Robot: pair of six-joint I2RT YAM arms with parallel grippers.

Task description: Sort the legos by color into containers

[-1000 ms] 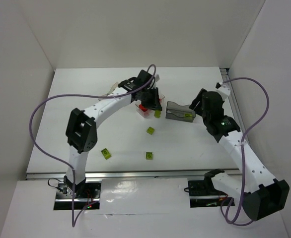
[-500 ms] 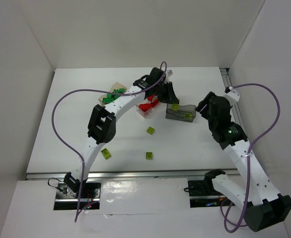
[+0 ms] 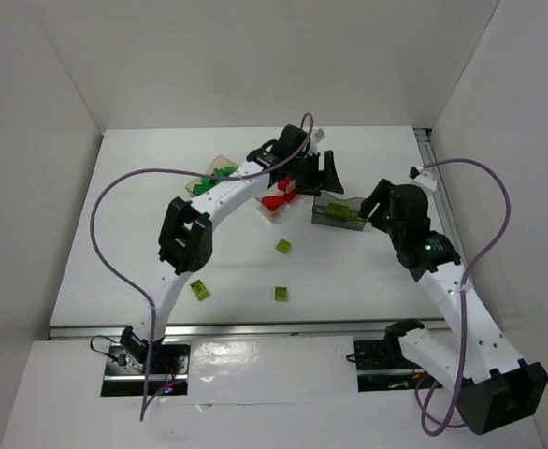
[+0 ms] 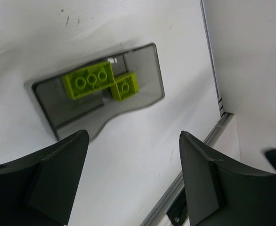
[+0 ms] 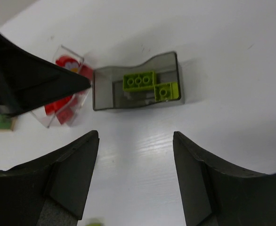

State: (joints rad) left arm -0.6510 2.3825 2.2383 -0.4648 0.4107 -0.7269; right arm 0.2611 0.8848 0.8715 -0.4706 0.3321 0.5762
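At the near edge of the worktop (image 3: pixel 96 281), two yellow-green legos lie loose and well apart: the left lego (image 3: pixel 200 290) and the right lego (image 3: pixel 281 294). A third loose lego (image 3: pixel 283 246) lies farther in.

Beyond it, the right gripper (image 3: pixel 372 208) hovers at the right end of the smoky grey tray (image 3: pixel 330 217), jaws apart, nothing between them. The tray holds a long yellow-green brick (image 4: pixel 88 80) and a small square brick (image 4: pixel 125 86), touching.

The left gripper (image 3: pixel 319 180) hangs over the tray's far side, jaws wide apart and empty.

Left of the grey tray, the clear tray (image 3: pixel 269 215) holds red legos (image 3: pixel 276 198). Farther left and back, the tan tray (image 3: pixel 223 162) holds dark green legos (image 3: pixel 209 184).
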